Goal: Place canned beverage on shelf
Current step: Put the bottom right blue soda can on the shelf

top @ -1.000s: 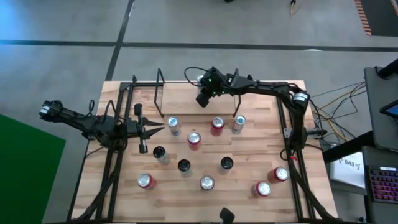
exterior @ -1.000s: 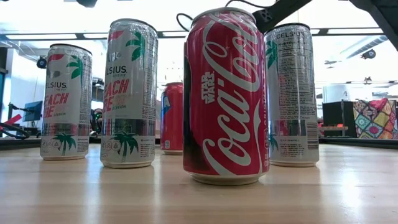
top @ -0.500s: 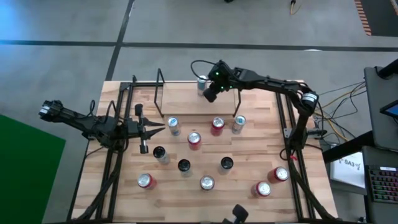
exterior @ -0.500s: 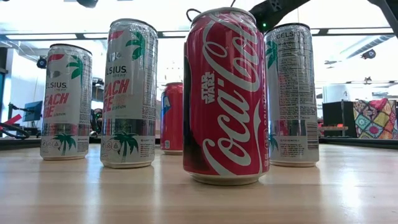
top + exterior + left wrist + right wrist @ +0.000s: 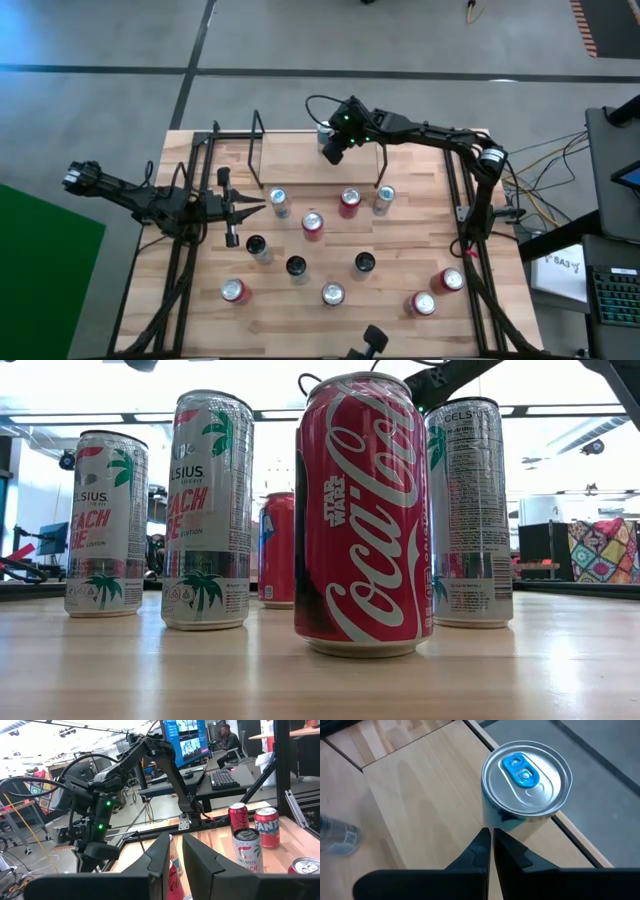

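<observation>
While 1 blue-tabbed can stands on the shelf, right tool hovers closed, empty.

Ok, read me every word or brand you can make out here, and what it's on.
"Coca-Cola", "STAR WARS": red can.
"CELSIUS", partly cut: three tall cans.
"Fanta": red can.
"CELSIUS": silver can.
Fine print on the cans: too small.
</observation>
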Available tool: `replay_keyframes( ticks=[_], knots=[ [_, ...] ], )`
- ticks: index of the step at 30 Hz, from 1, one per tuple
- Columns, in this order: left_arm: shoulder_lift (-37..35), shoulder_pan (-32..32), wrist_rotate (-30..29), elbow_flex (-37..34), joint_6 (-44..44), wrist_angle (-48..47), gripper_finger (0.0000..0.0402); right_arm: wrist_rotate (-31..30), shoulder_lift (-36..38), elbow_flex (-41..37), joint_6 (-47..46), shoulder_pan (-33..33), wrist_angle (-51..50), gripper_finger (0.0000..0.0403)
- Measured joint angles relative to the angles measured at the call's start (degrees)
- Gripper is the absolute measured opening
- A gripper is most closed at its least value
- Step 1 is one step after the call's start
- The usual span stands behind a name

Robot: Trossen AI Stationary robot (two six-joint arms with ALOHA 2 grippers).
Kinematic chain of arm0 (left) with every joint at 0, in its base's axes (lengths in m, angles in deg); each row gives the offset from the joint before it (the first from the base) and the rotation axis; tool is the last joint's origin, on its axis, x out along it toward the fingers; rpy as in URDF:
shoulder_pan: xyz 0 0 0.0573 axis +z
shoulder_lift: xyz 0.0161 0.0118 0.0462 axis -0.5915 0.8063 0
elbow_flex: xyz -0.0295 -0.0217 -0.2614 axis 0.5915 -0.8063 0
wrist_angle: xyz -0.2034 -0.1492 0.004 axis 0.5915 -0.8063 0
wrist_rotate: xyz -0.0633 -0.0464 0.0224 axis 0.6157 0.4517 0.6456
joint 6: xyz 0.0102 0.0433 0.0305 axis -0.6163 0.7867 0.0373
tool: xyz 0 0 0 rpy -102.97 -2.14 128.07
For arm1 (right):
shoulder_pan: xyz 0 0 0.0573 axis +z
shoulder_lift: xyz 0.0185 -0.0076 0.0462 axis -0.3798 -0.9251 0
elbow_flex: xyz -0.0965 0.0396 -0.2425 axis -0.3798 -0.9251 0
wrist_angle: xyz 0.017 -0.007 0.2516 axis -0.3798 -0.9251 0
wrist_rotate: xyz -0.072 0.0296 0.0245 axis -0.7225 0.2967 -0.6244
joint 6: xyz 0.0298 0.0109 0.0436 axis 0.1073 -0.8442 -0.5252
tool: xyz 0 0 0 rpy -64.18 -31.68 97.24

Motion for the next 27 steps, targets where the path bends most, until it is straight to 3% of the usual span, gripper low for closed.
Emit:
replay_keyframes(
  ticks=[14, 27],
  knots=[
    [0.50, 0.00, -0.03, 0.00, 0.44, 0.53, 0.0037, 1.30, 0.00, 0.00, -2.05, 0.83, 3.25, 0.0012],
    [0.50, 0.00, -0.03, 0.00, 0.44, 0.56, 0.0037, -4.52, 0.00, 0.00, -1.48, 0.63, 5.51, 0.0012]
  ],
)
